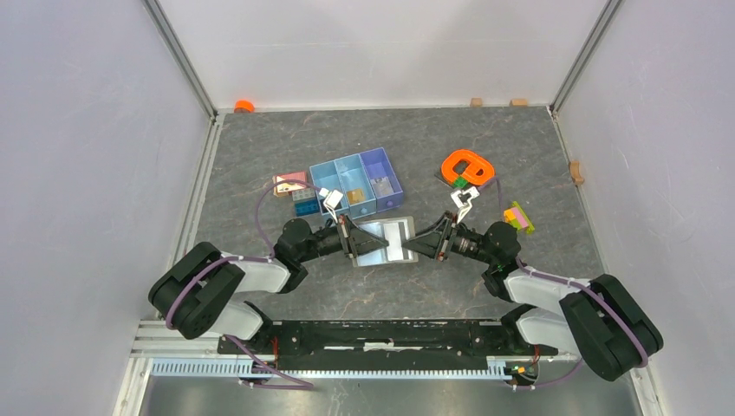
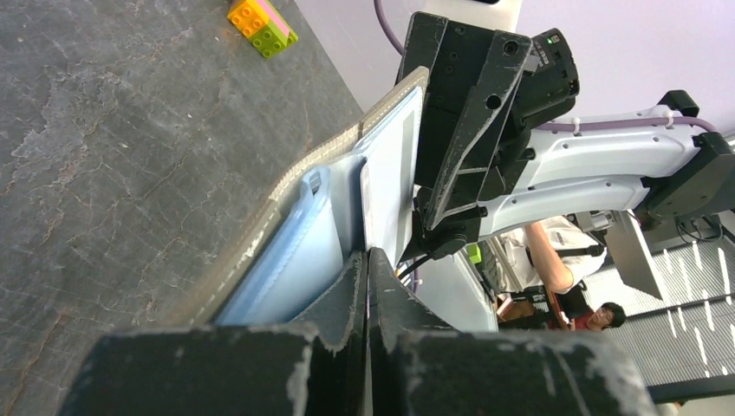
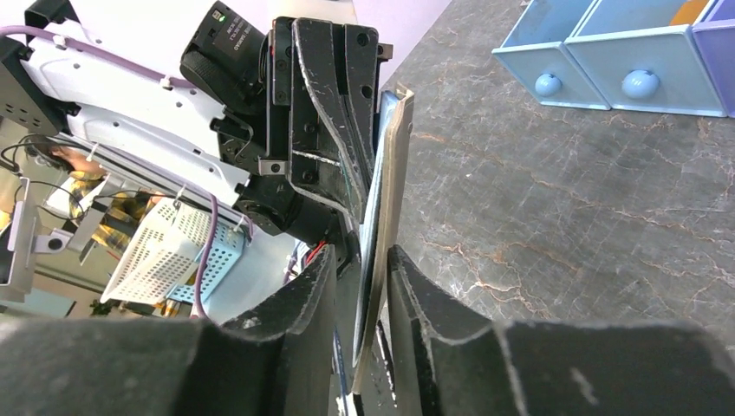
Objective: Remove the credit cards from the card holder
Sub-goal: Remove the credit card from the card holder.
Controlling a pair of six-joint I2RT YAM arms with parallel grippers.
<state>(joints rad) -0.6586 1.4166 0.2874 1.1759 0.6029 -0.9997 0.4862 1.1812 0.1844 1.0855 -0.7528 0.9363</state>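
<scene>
Both arms meet mid-table, just in front of the blue-and-purple tray. The card holder is spread open between them, pale blue-grey inside facing up. The left gripper is pinched tight on the edge of a whitish strip near the middle of the holder, fingers basically together. The right gripper is clamped on the holder's right edge with just the flap's thickness between its fingers. The whitish strip sits in the slots, probably one of the credit cards, but I honestly can't tell. Some toy bricks lie off to the right.
</scene>
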